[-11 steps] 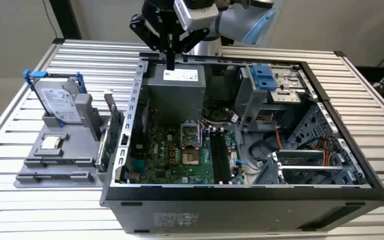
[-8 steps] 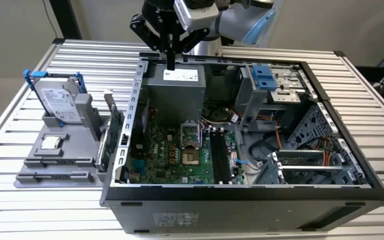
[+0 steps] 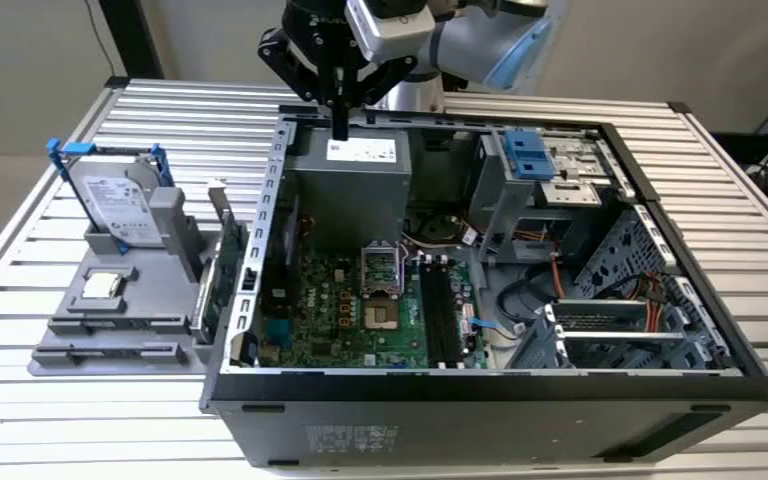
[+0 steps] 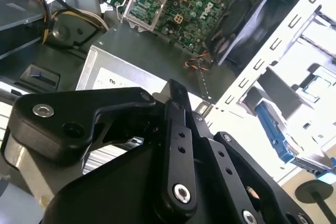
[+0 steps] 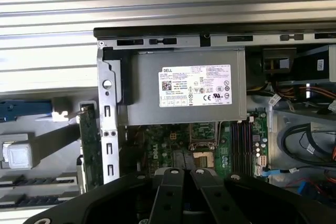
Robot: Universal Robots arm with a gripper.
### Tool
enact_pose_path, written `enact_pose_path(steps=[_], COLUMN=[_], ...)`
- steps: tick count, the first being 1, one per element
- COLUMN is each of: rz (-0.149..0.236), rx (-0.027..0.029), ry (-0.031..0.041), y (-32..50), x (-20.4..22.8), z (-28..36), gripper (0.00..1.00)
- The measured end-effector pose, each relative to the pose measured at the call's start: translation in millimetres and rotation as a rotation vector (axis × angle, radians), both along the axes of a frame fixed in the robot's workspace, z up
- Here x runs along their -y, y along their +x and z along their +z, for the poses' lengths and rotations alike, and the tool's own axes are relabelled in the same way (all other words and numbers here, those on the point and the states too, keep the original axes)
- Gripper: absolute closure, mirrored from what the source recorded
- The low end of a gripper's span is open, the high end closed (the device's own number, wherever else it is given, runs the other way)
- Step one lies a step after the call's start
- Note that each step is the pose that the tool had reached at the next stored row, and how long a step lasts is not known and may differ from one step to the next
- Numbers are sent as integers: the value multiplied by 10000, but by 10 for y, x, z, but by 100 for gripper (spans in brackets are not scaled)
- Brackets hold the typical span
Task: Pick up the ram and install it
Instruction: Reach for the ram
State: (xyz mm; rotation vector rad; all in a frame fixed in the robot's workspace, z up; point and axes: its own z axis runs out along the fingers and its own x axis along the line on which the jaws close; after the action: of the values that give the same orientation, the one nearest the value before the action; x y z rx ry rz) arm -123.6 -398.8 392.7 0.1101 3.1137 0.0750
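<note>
- Tool (image 3: 341,128) hangs over the case's (image 3: 491,430) far edge, above the power supply (image 3: 351,185), its fingers pressed together and holding nothing.
- Ram (image 3: 112,324) sits in the grey holder (image 3: 187,235) on the tabletop (image 3: 37,420), at the exterior view's left, well apart from the tool.

Slatted table (image 3: 77,425) bearing computer case (image 3: 491,415), grey rack (image 3: 111,335).
</note>
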Motion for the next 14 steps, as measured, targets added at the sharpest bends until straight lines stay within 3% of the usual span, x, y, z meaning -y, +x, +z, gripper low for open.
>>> enact_pose_path(steps=[14], rz=[29], rx=[0], ry=[0], y=[-144], x=[-24], z=[0], gripper=[100])
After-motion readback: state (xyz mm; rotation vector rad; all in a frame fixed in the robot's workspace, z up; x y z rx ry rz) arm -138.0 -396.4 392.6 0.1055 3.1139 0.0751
